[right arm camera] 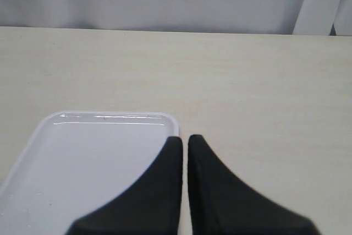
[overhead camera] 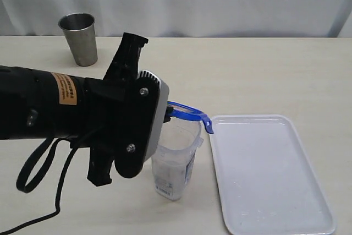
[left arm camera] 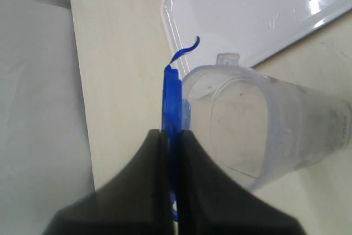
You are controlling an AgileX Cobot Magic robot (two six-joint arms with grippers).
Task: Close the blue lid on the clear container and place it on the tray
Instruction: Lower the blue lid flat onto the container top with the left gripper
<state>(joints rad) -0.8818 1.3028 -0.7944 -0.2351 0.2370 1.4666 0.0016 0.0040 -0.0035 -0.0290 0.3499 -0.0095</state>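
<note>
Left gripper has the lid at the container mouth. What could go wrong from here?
1. The left gripper pinches the lid by one edge only; pressing down could seat it crooked on the container or let it slip.
2. Nothing steadies the tall container: the right gripper is shut, empty, off by the tray. A sideways push might tip it.

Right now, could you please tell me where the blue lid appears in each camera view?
Exterior view: blue lid near centre, at the clear container's mouth, beside the tray.
Left wrist view: edge-on, pinched by the left gripper.
Right wrist view: not in it.
Shared landmark: the tray, in all three.
</note>
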